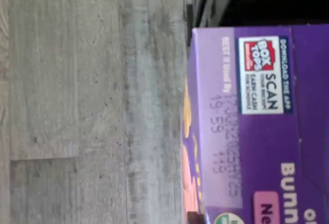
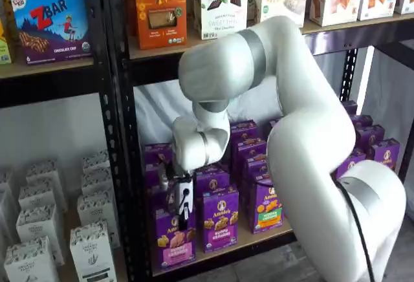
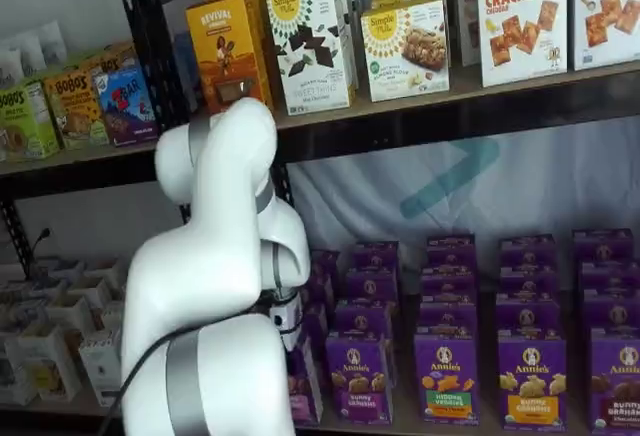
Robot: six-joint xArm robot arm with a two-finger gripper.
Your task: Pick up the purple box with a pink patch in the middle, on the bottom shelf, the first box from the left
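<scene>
The purple box stands upright at the left front of the bottom shelf, with a bunny logo and a pink label band low on its front. My gripper hangs at the box's top edge. Its white body and a black finger show against the box front; no gap between fingers shows, and I cannot tell if it grips the box. The wrist view shows the box's purple top flap close up, with a Box Tops stamp. In a shelf view the arm hides most of the box and the gripper.
More purple Annie's boxes stand beside and behind it, one with an orange and green patch. A black perforated upright is just to the left. White cartons fill the neighbouring bay. The grey floor lies below.
</scene>
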